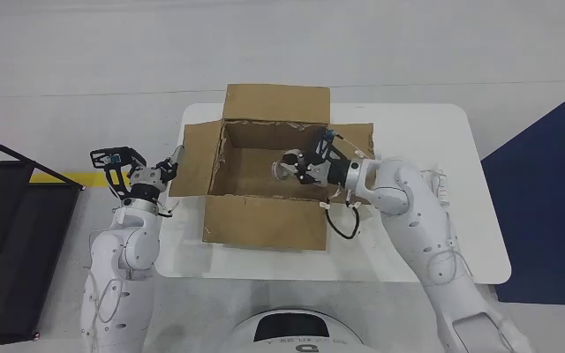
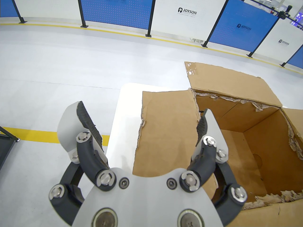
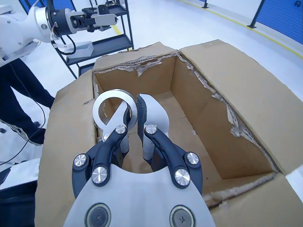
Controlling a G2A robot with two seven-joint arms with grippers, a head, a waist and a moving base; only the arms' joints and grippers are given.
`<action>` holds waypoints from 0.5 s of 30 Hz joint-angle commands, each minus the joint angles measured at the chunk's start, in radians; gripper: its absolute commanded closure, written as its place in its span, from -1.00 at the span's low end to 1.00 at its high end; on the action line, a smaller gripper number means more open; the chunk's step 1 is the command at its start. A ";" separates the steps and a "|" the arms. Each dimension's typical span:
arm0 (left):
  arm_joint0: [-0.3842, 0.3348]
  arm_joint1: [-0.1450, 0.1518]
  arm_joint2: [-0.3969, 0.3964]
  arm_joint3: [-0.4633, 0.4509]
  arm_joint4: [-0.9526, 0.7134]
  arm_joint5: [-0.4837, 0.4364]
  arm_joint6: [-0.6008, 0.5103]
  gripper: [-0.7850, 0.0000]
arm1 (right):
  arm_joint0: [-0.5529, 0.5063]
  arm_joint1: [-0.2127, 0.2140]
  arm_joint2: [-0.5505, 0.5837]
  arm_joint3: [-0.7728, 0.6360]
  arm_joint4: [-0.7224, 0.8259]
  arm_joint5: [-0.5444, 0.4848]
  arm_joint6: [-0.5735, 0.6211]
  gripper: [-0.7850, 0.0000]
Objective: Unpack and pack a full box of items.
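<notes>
Between the right gripper's clamped fingers sits a flat metal ring, pinched at one side of its band and hanging over the open cardboard box. Beyond it, the box floor lies below and ahead of the fingertips, so a set-down looks like a plain lowering. Farther off, past the left flap, the left gripper hangs spread wide, holding nothing.

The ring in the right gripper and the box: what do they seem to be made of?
The ring looks like metal, probably steel, with a smooth silvery finish: it is bright and reflective. The box is plain brown corrugated cardboard, matte: its torn edges show ragged paper layers.
</notes>
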 commanded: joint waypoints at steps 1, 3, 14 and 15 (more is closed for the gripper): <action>0.000 0.000 0.000 0.000 0.000 0.000 0.000 -1.00 | 0.000 0.000 0.001 0.001 0.001 -0.001 0.001 1.00; 0.000 0.000 0.000 0.000 0.000 0.000 0.000 -1.00 | 0.000 0.000 0.001 0.001 0.001 -0.001 0.001 1.00; 0.000 0.000 0.000 0.000 0.000 0.000 0.000 -1.00 | -0.028 0.009 0.059 0.012 0.108 -0.037 -0.092 1.00; 0.000 0.000 0.000 0.000 0.000 0.000 0.000 -1.00 | -0.041 0.016 0.097 0.013 0.131 -0.057 -0.106 1.00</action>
